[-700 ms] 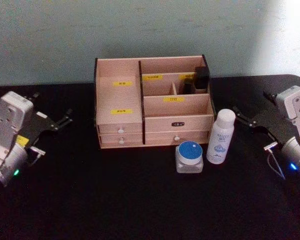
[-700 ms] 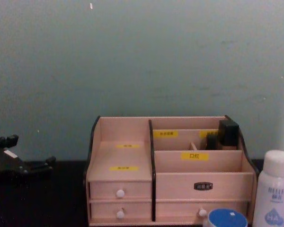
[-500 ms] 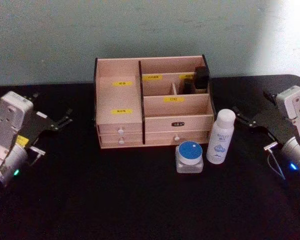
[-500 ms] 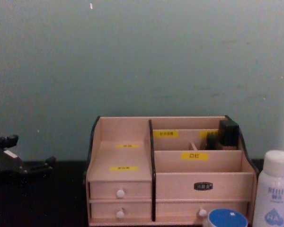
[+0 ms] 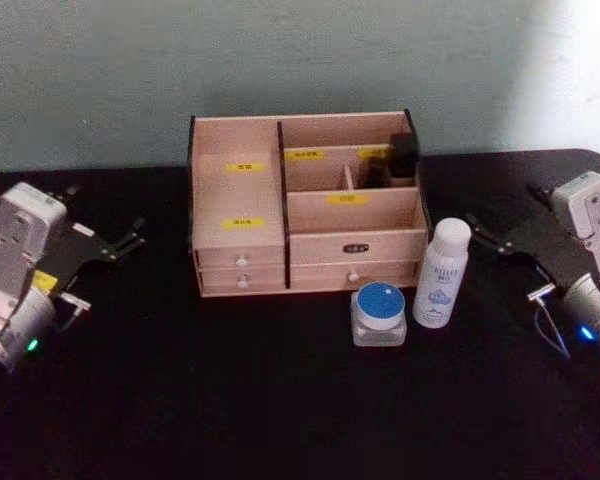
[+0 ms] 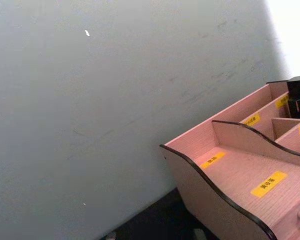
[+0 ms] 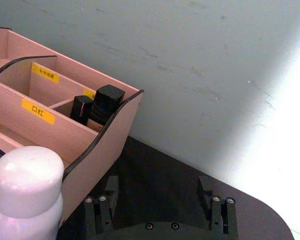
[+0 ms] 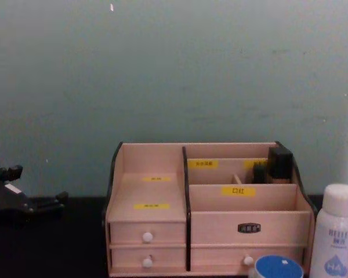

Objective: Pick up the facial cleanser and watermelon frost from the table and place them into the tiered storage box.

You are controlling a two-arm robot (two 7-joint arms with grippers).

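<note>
The tiered storage box (image 5: pixel 240 200), light wood with dark edges, yellow labels and white-knobbed drawers, stands at the table's back centre, also in the chest view (image 8: pixel 151 191). In front of its right end stand the facial cleanser (image 5: pixel 440 274), a white bottle with blue print, and the watermelon frost (image 5: pixel 379 313), a clear jar with a blue lid. My left gripper (image 5: pixel 130 238) hovers open at the far left, well apart from the box. My right gripper (image 5: pixel 480 234) is open at the far right, a short way from the bottle (image 7: pixel 25 195). Its fingers (image 7: pixel 108 186) hold nothing.
Dark items (image 5: pixel 402 158) sit in the box's rear right compartment (image 7: pixel 102 102). The black table (image 5: pixel 230 390) has free room in front of the box and on both sides. A grey-green wall (image 8: pixel 174 75) rises right behind the box.
</note>
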